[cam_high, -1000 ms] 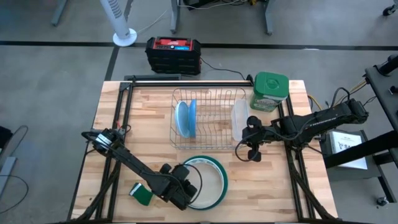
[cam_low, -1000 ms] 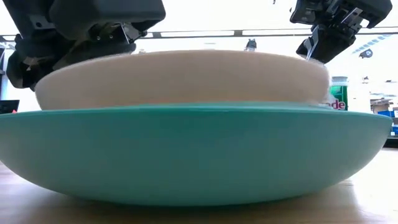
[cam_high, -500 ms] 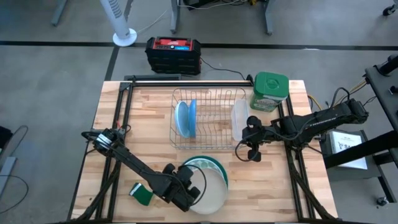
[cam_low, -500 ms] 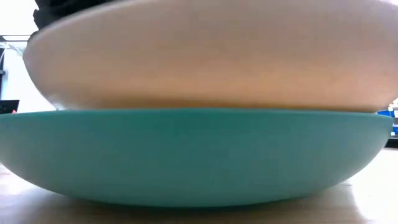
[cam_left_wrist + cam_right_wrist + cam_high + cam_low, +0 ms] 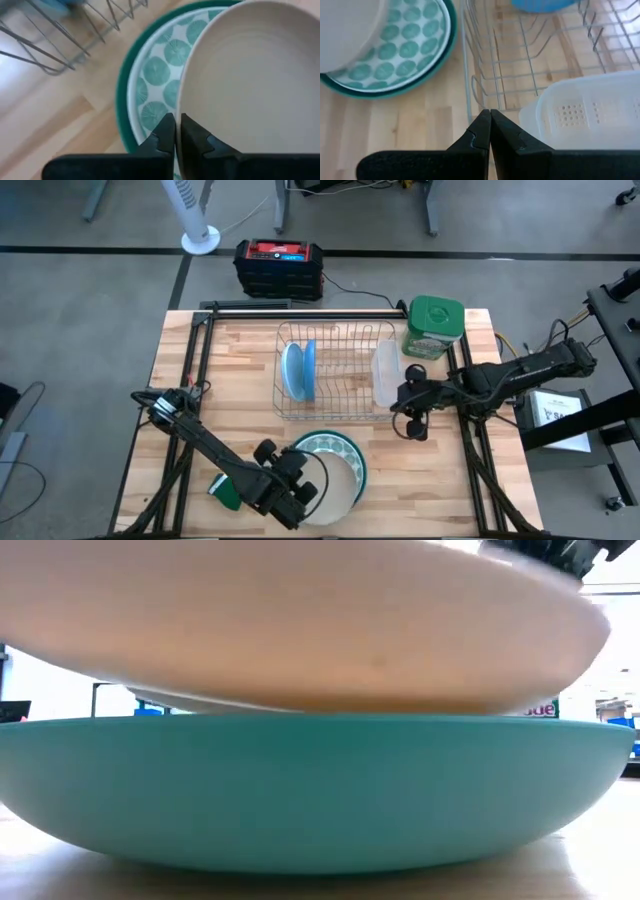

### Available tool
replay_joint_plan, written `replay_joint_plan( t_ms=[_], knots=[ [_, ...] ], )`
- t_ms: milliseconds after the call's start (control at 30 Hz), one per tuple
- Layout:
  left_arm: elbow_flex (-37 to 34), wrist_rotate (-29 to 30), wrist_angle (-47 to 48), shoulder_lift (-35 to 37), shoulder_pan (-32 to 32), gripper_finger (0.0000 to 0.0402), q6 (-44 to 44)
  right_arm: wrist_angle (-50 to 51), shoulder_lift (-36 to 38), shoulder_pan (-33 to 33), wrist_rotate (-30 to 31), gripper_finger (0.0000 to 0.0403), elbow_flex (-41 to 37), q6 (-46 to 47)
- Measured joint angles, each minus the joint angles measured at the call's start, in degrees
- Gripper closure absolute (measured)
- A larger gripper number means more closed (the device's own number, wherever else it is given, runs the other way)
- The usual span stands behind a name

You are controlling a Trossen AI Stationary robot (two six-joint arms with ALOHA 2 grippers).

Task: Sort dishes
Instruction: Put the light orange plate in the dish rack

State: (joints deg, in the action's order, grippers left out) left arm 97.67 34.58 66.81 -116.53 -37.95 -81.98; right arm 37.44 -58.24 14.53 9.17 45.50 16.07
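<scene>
A cream plate hangs tilted over the teal-rimmed patterned plate, which rests on the table near its front edge. My left gripper is shut on the cream plate's far-left rim. In the low view the cream plate's underside hangs over the teal plate's wall. Whether the two touch cannot be told. A light blue plate stands on edge in the wire rack. My right gripper hovers shut and empty to the right of the rack. My left gripper pinches the cream plate's rim between its two fingers, one finger over the plate's inner face and the other outside the rim. The fingers slant down from the table's near-left side. The plate is tilted, with the held side raised.
A clear plastic container lies at the rack's right end, close to my right gripper. A green-lidded container stands at the back right. A green sponge lies left of my left gripper. A black and red box sits beyond the table.
My left gripper has risen with the cream plate's rim. The plate lay centred in the teal-rimmed plate; it now stands tipped up and shifted toward the table's near edge, uncovering the teal plate's pattern on the far side.
</scene>
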Motion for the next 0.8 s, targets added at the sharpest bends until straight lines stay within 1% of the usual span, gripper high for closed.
replay_joint_plan(
  t_ms=[100, 233, 300, 400, 500, 600, 700, 800],
  knots=[
    [1.85, 2.31, 2.95, -0.02, 0.02, 0.04, 0.06, -0.22, 2.33, 0.51, 0.6, 0.0403, 0.21, 0.61],
    [3.97, 6.3, 5.28, -0.04, -0.17, 0.04, 0.23, -1.26, 5.22, 1.78, 3.26, 0.0403, 1.01, 0.83],
    [5.46, 8.65, 5.39, -0.04, -0.39, 0.0401, 0.29, -4.18, 6.34, 2.82, 3.72, 0.0403, 1.24, -0.68],
    [8.31, 12.24, 5.38, -0.12, -0.81, 0.0401, 3.88, -10.11, 7.13, 5.14, 3.87, 0.0403, 1.8, -3.98],
    [10.95, 15.69, 5.41, -0.33, -1.43, 0.0401, 7.79, -15.45, 7.12, 7.66, 3.87, 0.0403, 2.54, -6.39],
    [12.3, 19.17, 5.44, -0.33, -1.88, 0.0401, 11.79, -18.63, 6.47, 9.6, 3.82, 0.0403, 3.73, -6.11],
    [12.63, 23.03, 5.5, -0.33, -2.05, 0.0401, 15.4, -19.15, 4.74, 10.85, 1.8, 0.0399, 5.26, -4.03],
    [12.98, 25.83, 5.73, -0.33, -1.98, 0.0401, 17.13, -18.07, 2.26, 11.77, 0.83, 0.0382, 6.96, -1.53]
  ],
)
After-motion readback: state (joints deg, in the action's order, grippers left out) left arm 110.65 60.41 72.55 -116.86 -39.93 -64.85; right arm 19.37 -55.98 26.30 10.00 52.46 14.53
